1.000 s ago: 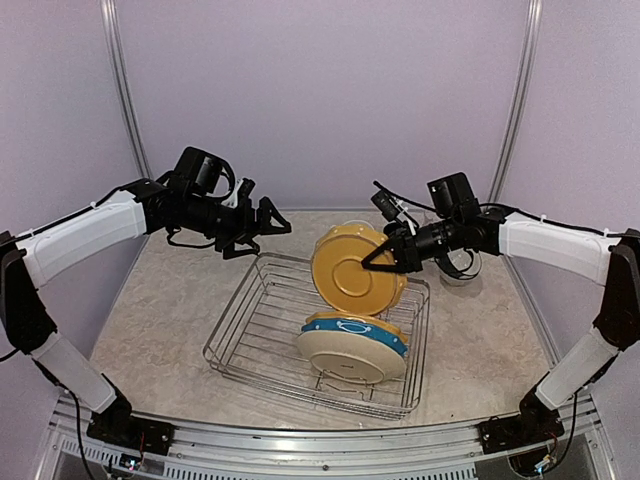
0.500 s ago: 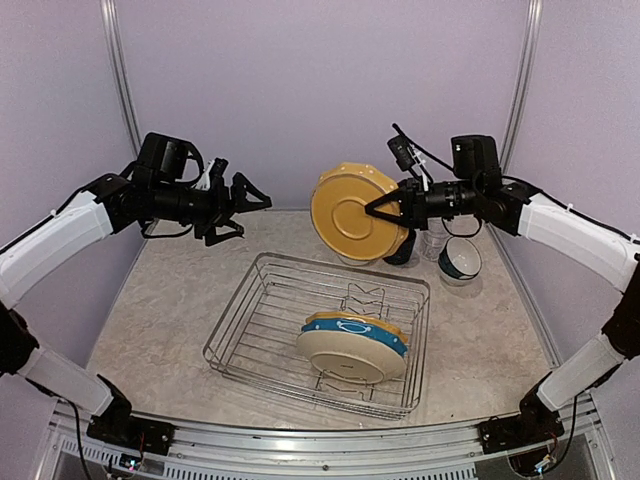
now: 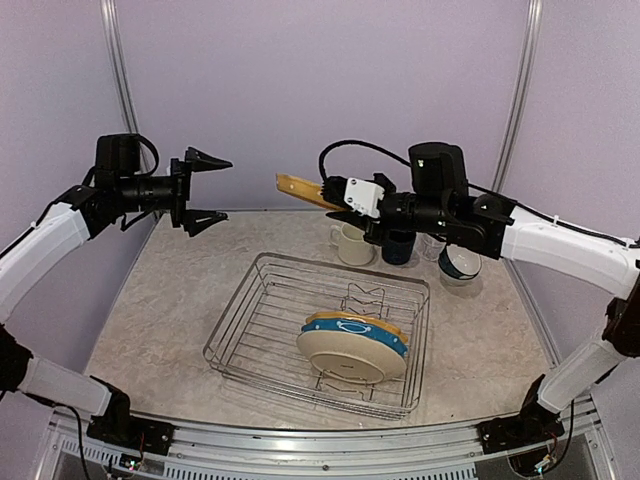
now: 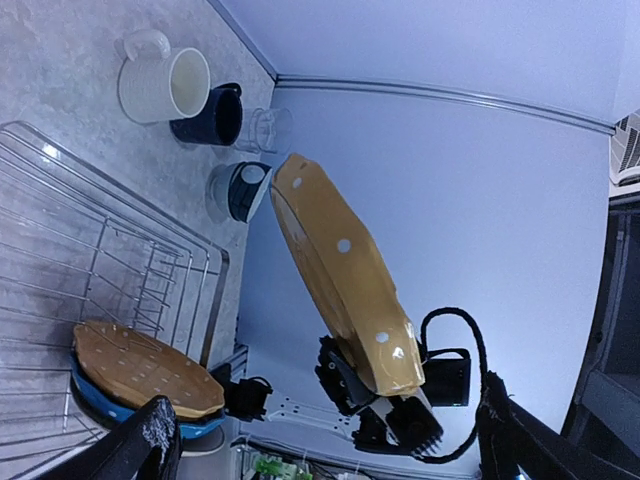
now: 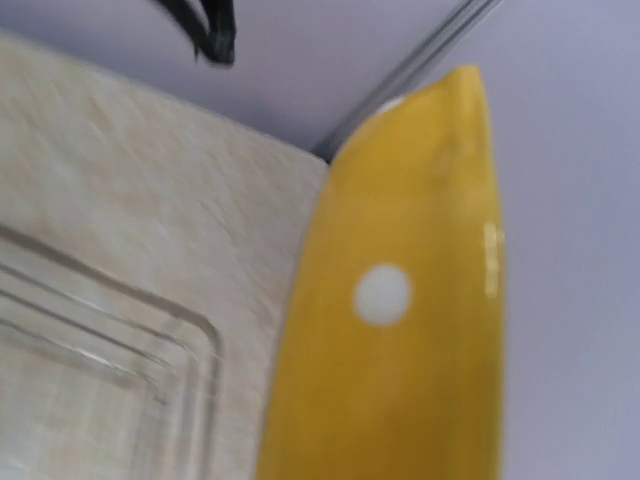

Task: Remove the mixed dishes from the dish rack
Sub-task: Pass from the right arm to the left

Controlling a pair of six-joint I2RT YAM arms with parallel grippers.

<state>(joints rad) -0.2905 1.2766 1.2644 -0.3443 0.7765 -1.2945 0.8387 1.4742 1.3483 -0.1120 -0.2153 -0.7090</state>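
Plate (image 3: 305,191) now edge-on, higher up.

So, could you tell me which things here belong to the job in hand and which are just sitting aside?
Job: yellow plate in right gripper; stacked plates; dish rack.
Aside, on the table: cream mug; navy mug; glass tumbler; bowl.

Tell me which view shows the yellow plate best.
Left wrist: the yellow plate shows mostly its dotted rim. Top external sees only its thin edge; right wrist gives a blurred close-up of its rim.
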